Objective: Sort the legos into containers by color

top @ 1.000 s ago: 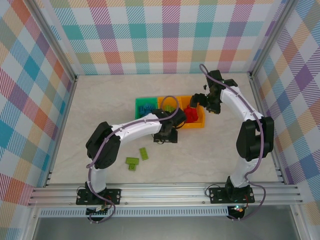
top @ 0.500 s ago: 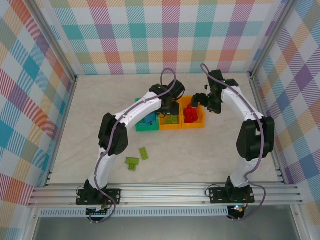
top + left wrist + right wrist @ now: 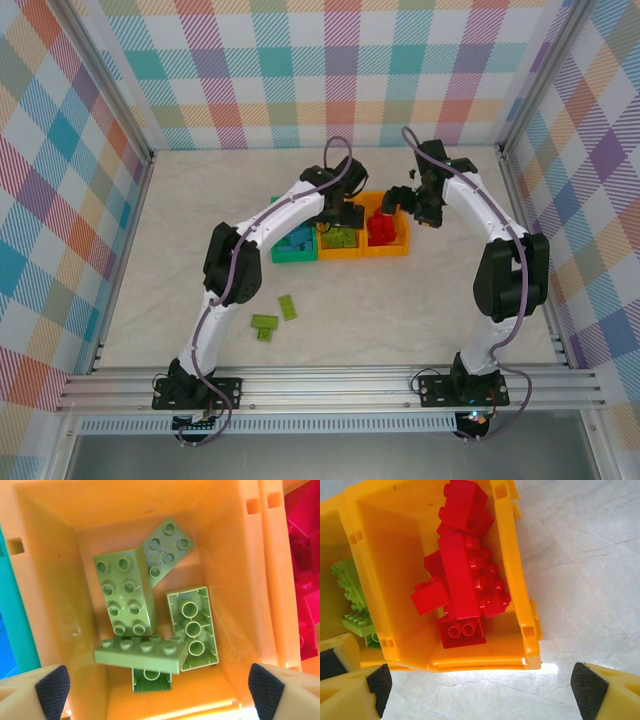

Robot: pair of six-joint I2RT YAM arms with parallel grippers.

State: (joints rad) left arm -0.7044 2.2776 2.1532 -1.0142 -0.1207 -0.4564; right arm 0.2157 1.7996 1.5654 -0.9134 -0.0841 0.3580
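My left gripper (image 3: 338, 214) hangs open over the middle orange container (image 3: 340, 254), with nothing between its fingers. In the left wrist view the left gripper (image 3: 160, 692) looks straight down into that orange container (image 3: 235, 580), where several lime green legos (image 3: 125, 595) lie in a loose pile. My right gripper (image 3: 412, 203) stands open at the far end of the right orange container (image 3: 388, 250). The right gripper (image 3: 484, 687) is empty above bare table, just off the rim of that container (image 3: 485, 662), which holds several red legos (image 3: 462, 580). The green container (image 3: 288, 254) at the left holds blue legos (image 3: 296, 240).
Three lime green legos lie loose on the table in front of the bins, two touching nearer the arms and one (image 3: 288, 307) beside them. The three bins stand side by side, touching. Metal frame posts and plaid walls close in the table.
My left arm swung from just in front of the bins to above the middle orange container, and its jaws have opened wide. The right arm has stayed where it was.
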